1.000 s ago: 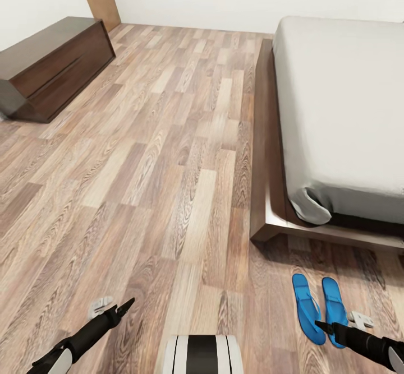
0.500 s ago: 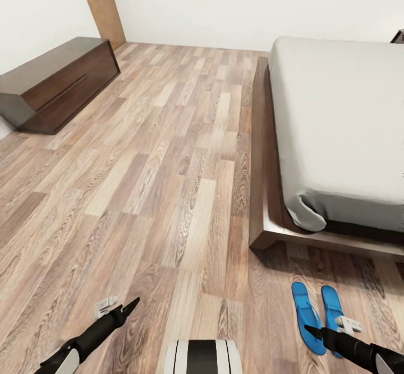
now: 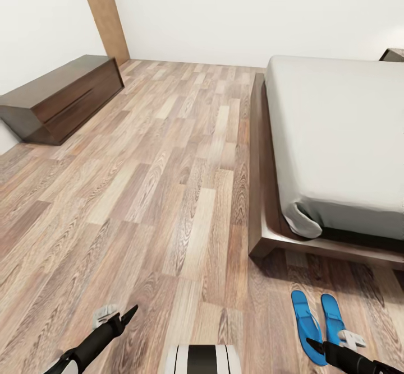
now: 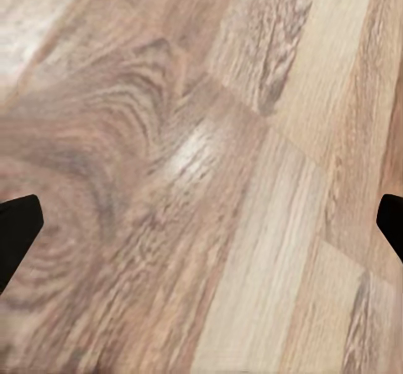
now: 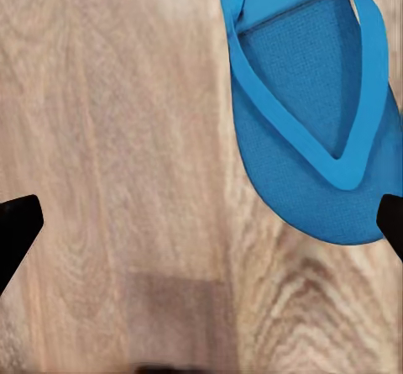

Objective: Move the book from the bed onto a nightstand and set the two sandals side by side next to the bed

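- The bed [image 3: 336, 133] runs off the right edge of the head view, so I see its near corner and one long side; its far end with the headboard is cut off.
- At the top right corner a small dark brown piece of furniture [image 3: 394, 54] peeks over the mattress; too little shows to say what it is.
- No part of the mattress that I can see has a book on it.
- The two sandals [image 3: 320, 323] lie side by side on the floor beside the near long side of the bed, close together, long sides parallel. The right arm covers the near end of the right-hand one.
- The right gripper [image 3: 314, 347] hangs low over the near end of the sandals. In the right wrist view its fingertips [image 5: 17, 227] sit at opposite edges, spread wide with nothing between them, and one blue sandal [image 5: 315, 113] lies on the planks below, cut off at the edge.
- The left gripper [image 3: 126, 313] hovers over bare floor well away from the sandals. In the left wrist view its black tips [image 4: 17, 227] stand equally far apart, holding nothing.
- A long low dark-brown cabinet [image 3: 62, 99] stands against the left wall, well apart from the bed, with open floor between.
- A tan wooden door post [image 3: 104, 15] rises in the far left corner.
- The floor [image 3: 168, 183] is light brown wood plank with strong grain; the walls are plain white.
- The robot's white and black trunk [image 3: 203, 359] shows at the bottom.
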You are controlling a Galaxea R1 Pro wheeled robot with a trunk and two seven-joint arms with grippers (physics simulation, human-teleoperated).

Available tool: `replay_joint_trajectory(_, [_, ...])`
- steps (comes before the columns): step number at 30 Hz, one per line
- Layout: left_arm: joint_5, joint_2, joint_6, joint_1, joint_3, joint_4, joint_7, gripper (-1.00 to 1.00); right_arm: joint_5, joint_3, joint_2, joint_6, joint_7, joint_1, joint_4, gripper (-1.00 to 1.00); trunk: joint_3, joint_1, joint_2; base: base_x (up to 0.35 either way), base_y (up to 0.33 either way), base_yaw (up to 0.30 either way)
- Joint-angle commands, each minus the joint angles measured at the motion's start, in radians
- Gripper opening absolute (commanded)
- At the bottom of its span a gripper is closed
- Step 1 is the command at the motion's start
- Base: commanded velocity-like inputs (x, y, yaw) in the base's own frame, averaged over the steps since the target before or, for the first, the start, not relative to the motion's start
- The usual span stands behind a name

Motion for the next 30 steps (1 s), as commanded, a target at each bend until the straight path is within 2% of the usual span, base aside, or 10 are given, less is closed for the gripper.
replay_joint_trajectory(1, [0.005, -0.001, -0.003, 0.000, 0.000, 0.004, -0.005, 1.00, -0.010, 0.000, 0.000, 0.000, 0.004, -0.001, 0.003, 1.00, 0.003, -0.001, 0.000, 0.000, 0.000, 0.000])
replay_joint_trajectory(8, [0.004, -0.012, -0.012, 0.000, 0.000, 0.014, -0.003, 1.00, -0.010, 0.000, 0.006, -0.022, 0.002, -0.001, 0.014, 1.00, 0.030, -0.004, 0.002, 0.000, 0.000, 0.000])
replay_joint_trajectory(12, [0.004, -0.017, -0.014, 0.000, -0.001, 0.016, 0.012, 1.00, -0.009, 0.000, 0.027, -0.025, 0.001, 0.000, 0.016, 1.00, 0.046, -0.006, 0.003, 0.000, 0.000, 0.000])
replay_joint_trajectory(13, [-0.003, -0.022, -0.016, 0.000, -0.003, 0.016, 0.041, 1.00, -0.009, 0.000, 0.039, -0.026, -0.004, 0.000, 0.018, 1.00, 0.050, -0.006, 0.003, 0.000, 0.000, 0.000])
replay_joint_trajectory(23, [-0.052, -0.047, -0.020, 0.000, -0.011, 0.016, 0.084, 1.00, -0.005, 0.001, 0.049, -0.026, -0.022, 0.000, 0.019, 1.00, 0.088, -0.010, 0.005, 0.000, 0.000, 0.000])
replay_joint_trajectory(30, [-0.061, -0.059, -0.020, 0.000, -0.012, 0.017, 0.137, 1.00, -0.004, 0.002, 0.068, -0.026, -0.056, -0.001, 0.020, 1.00, 0.116, -0.014, 0.007, 0.000, 0.000, 0.000])
